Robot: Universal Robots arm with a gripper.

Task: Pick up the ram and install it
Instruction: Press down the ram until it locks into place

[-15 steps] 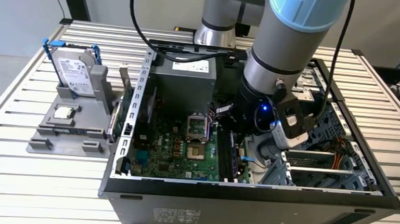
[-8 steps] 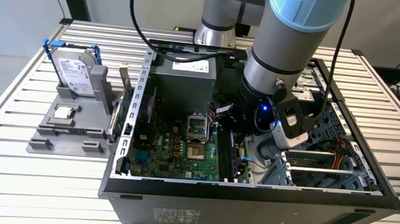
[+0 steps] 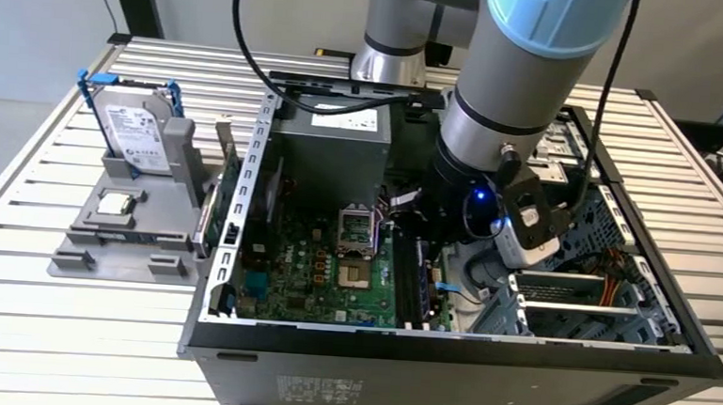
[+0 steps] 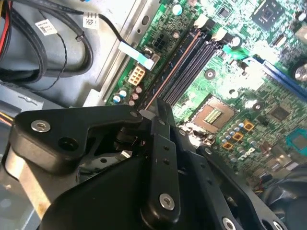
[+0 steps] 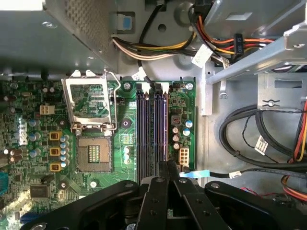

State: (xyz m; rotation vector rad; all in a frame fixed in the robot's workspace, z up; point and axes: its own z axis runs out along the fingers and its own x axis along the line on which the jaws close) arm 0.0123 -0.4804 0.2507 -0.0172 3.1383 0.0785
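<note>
Your tool (image 5: 168, 165) is narrow, with the finger pads nearly together and nothing visible between them. It hangs tips-down inside the PC case (image 3: 453, 359), right over the middle of the memory slots (image 5: 152, 129). In the second wrist view a thin brown-edged strip runs along the slot nearest the board edge. You can read that as the ram (image 4: 173, 71) standing in the slot, but that is a judgement, not certain. Its long axis runs straight away from the tips, in line with the slots, so the tool sits over the middle and not one end. Beyond the slots is the open CPU socket (image 5: 93, 153). Farther out, at the exterior view's left, the hard drive (image 3: 133, 132) stands in its grey holder on the worktop (image 3: 35, 192).
</note>
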